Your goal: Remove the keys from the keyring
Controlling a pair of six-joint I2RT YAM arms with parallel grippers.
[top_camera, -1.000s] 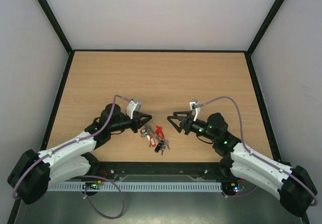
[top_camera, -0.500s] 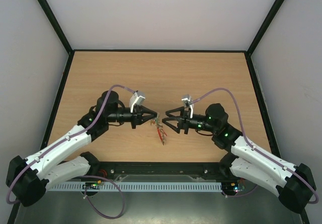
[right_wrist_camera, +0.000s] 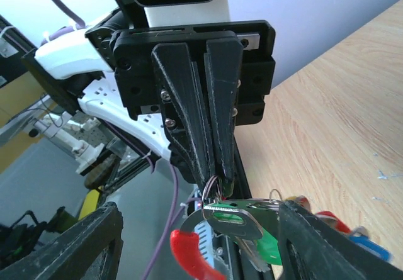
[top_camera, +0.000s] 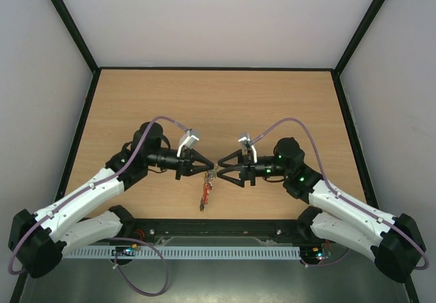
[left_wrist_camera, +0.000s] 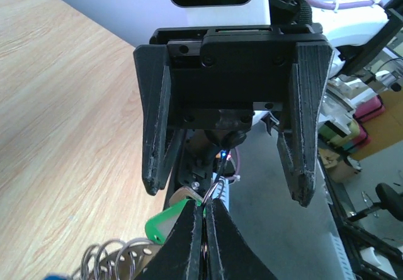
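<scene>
In the top view my left gripper is shut on the keyring and holds it above the table. The keys hang below in a bunch. My right gripper is open and faces the left one tip to tip, its fingers above and below the ring. In the left wrist view my shut left gripper pinches the thin wire ring, with a green tag beside it. In the right wrist view my open right gripper flanks the ring, a silver key and a red curved piece.
The wooden table has black raised edges and white walls around it. A black rail runs along the near edge between the arm bases. Purple cables loop over both wrists.
My left gripper has lifted the key bunch off the table and swung right. My right gripper has moved left until its open fingers sit around the left fingertips and the ring.
</scene>
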